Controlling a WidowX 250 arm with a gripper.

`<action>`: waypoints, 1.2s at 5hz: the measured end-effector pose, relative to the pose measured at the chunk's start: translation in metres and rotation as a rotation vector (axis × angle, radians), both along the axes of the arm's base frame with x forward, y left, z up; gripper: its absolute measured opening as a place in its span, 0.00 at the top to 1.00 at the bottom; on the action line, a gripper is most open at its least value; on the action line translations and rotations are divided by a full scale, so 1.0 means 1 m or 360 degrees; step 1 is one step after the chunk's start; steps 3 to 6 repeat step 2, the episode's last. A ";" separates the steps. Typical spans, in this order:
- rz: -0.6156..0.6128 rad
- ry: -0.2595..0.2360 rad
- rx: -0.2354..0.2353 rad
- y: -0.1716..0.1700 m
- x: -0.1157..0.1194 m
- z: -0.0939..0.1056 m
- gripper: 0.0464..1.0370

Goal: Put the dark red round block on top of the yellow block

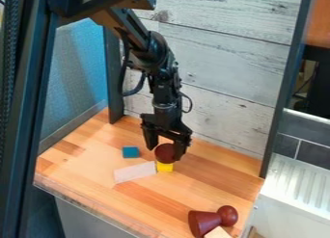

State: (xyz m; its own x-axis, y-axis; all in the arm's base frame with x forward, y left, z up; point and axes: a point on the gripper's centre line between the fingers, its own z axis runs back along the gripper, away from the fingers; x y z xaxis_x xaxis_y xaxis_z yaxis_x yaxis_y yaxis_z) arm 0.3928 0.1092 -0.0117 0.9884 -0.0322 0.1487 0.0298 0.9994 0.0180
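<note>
The gripper (165,149) hangs down over the middle of the wooden surface, right around a dark red round piece (165,153). Directly below that piece in the view is a yellow block (165,167); whether the two touch cannot be told. A pale, flat rectangular block (135,172) lies just left of the yellow one. Farther back on the left sits a small blue block (130,152).
At the front right lies a dark red cone-shaped piece with a ball end (205,222), beside a light wooden block (218,232). A whitewashed plank wall (222,102) rises behind the wooden surface (219,177), and dark frame posts flank it.
</note>
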 end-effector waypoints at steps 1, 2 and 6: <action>-0.0020 0.0022 -0.0048 -0.005 -0.002 0.001 0.04; -0.0022 -0.0102 -0.0118 -0.001 0.000 0.046 0.04; -0.0022 -0.0102 -0.0118 -0.001 0.000 0.046 0.04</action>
